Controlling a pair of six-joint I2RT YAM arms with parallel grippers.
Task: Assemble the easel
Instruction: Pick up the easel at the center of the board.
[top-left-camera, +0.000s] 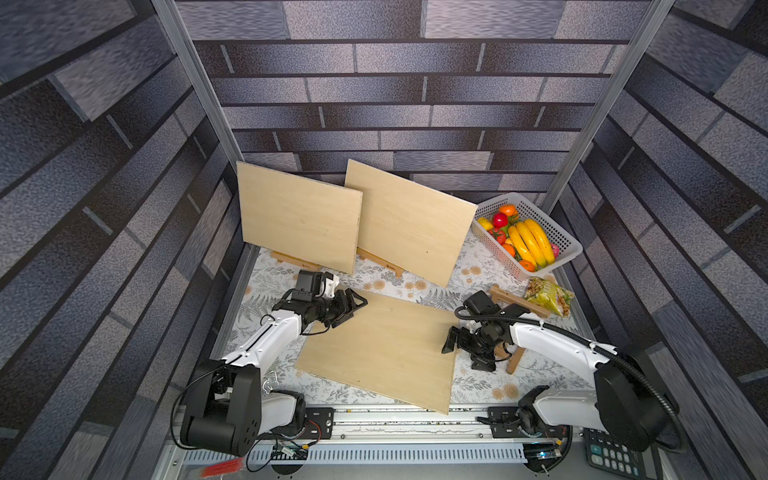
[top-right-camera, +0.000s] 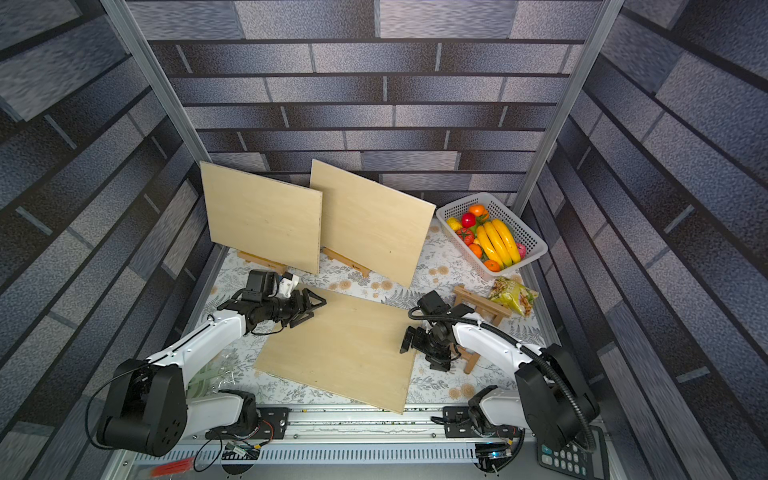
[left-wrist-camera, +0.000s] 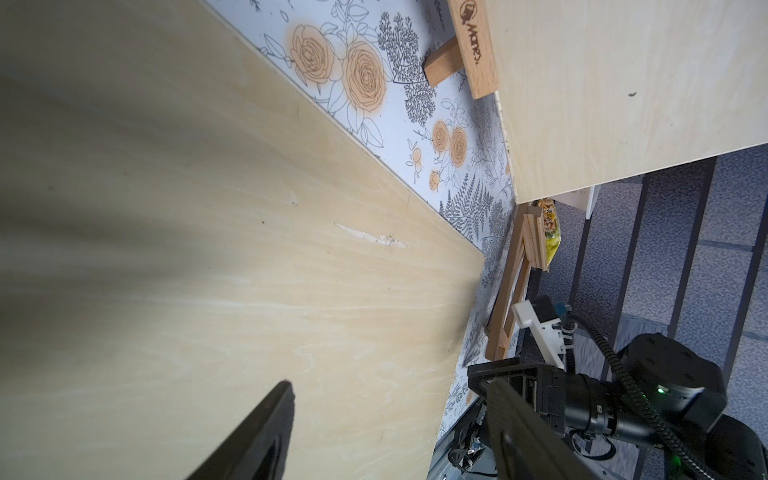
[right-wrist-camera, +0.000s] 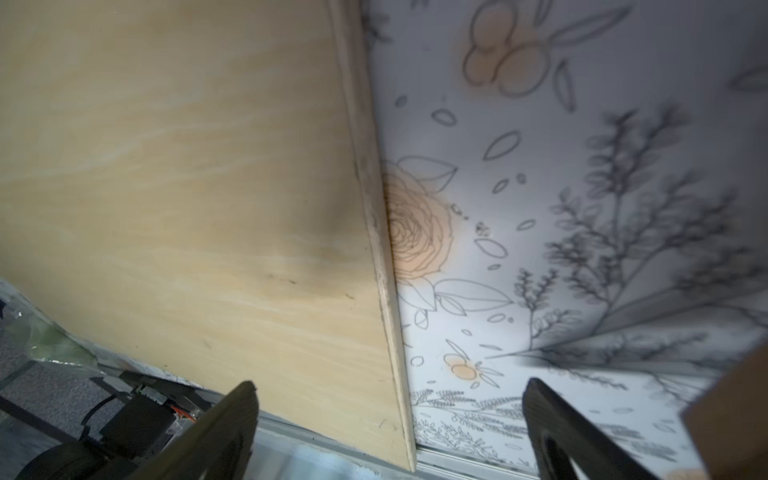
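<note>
Done, we judge: left upright pale plywood board (top-left-camera: 299, 216) and right upright plywood board (top-left-camera: 411, 224), both on small wooden easels (top-left-camera: 380, 262) at the back.
Outstanding: flat plywood board (top-left-camera: 378, 353) mid-table; bare wooden easel (top-left-camera: 519, 301) to its right.
Left gripper (top-left-camera: 353, 309): spread, empty, over the flat board's far corner.
Right gripper (right-wrist-camera: 390, 386): spread, empty, astride its right edge.

So we've got both arms stretched in toward the middle, elbows out to the sides. Our left end effector (top-left-camera: 352, 312) sits raised and points across to the right, jaws well apart. Our right end effector (top-left-camera: 464, 353) tips steeply down, jaws spread wide.
</note>
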